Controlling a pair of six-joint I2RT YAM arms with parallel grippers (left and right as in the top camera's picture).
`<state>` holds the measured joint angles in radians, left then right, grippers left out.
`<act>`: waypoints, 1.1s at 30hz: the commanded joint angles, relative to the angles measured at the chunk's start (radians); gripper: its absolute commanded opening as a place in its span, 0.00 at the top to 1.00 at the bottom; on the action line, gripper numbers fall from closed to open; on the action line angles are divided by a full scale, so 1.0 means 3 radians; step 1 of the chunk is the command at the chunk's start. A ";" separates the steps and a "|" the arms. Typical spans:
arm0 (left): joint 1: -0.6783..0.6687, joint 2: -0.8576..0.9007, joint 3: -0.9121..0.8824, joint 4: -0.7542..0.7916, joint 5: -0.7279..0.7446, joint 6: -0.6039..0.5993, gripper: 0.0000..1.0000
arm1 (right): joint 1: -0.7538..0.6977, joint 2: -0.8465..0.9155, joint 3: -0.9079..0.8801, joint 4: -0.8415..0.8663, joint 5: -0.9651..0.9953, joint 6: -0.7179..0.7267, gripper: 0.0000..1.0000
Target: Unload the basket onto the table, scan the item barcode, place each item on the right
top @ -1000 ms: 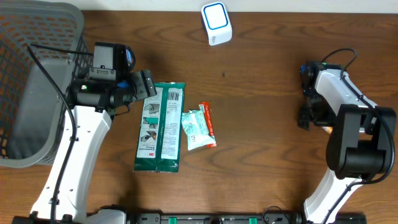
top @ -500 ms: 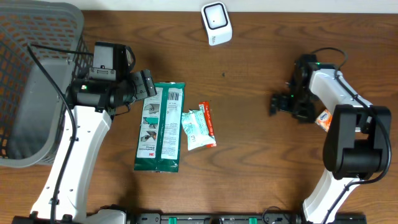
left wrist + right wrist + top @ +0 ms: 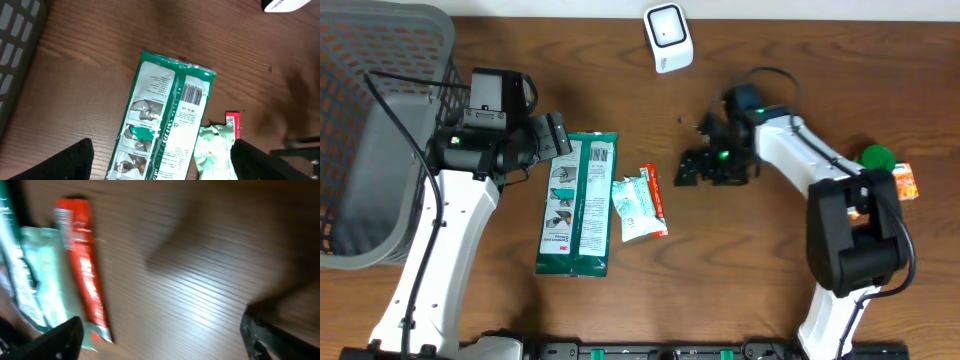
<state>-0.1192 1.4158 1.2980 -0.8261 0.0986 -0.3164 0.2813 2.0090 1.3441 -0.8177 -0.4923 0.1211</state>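
Hovering with right tool (image 3: 692, 168) spread wide, gripping nothing, just right of red packet (image 3: 655, 200) lying on worktop (image 3: 770, 280) beside pale sachet (image 3: 632, 208). Reading packet's long axis as running front-to-back, across tool's approach. Seeing left tool (image 3: 558, 135) likewise released, empty; judging right arm nearer.

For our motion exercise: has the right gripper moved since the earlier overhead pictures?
Yes: the right gripper swung toward the stationary red packet, ending close beside it.
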 commanded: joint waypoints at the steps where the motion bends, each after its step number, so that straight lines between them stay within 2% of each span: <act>1: 0.0010 0.0010 0.0005 -0.0001 -0.0019 0.0031 0.12 | 0.0322 -0.0006 -0.0018 0.0130 -0.0173 0.0080 0.08; 11: 0.0010 0.0010 0.0006 0.0000 -0.0019 0.0031 0.12 | 0.0949 -0.0005 -0.0018 0.0432 -0.0072 0.0319 0.25; 30: 0.0010 0.0010 0.0006 -0.0001 -0.0019 0.0031 0.12 | 0.1031 0.0001 -0.0018 0.0498 0.0193 0.0420 0.28; 33: 0.0010 0.0010 0.0006 0.0000 -0.0019 0.0031 0.12 | 0.1029 0.0001 -0.0018 0.0529 0.0191 0.0435 0.31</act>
<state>-0.1192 1.4158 1.2980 -0.8261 0.0986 -0.3164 0.5922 2.0090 1.3434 -0.6682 -0.4450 0.2306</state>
